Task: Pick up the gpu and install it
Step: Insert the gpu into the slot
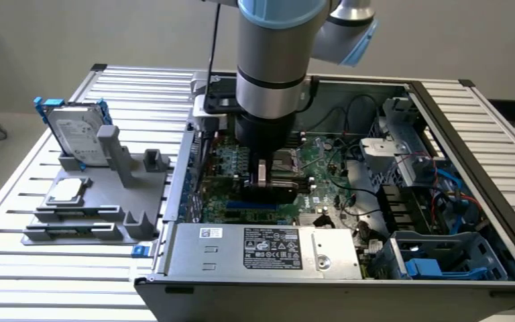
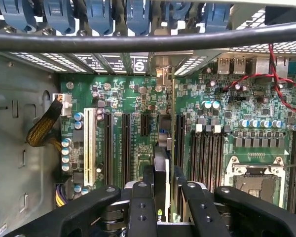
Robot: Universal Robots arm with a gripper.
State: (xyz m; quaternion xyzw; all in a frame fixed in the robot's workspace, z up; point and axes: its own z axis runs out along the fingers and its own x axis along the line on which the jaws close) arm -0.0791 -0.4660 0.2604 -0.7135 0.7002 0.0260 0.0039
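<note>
My gripper (image 1: pixel 270 180) is lowered inside the open computer case (image 1: pixel 472 134), just above the green motherboard (image 1: pixel 329 168). It is shut on the gpu (image 2: pixel 161 165), which the wrist view shows edge-on: a black cover and a thin green board, with the silver end bracket toward the case's rear wall. The black fingers (image 2: pixel 140 207) press on the card from both sides. The card stands upright over the long black expansion slots (image 2: pixel 126 148). Whether its edge sits in a slot is hidden by the card itself.
On the exterior view's left, a grey fixture (image 1: pixel 123 201) carries the silver hard drive in its blue frame (image 1: pixel 74 134), a processor chip (image 1: pixel 68 191) and memory sticks (image 1: pixel 74 231). The power supply (image 1: pixel 267 248), CPU socket (image 2: pixel 254 177), red wires (image 2: pixel 281 84) and a white slot (image 2: pixel 89 148) surround the card.
</note>
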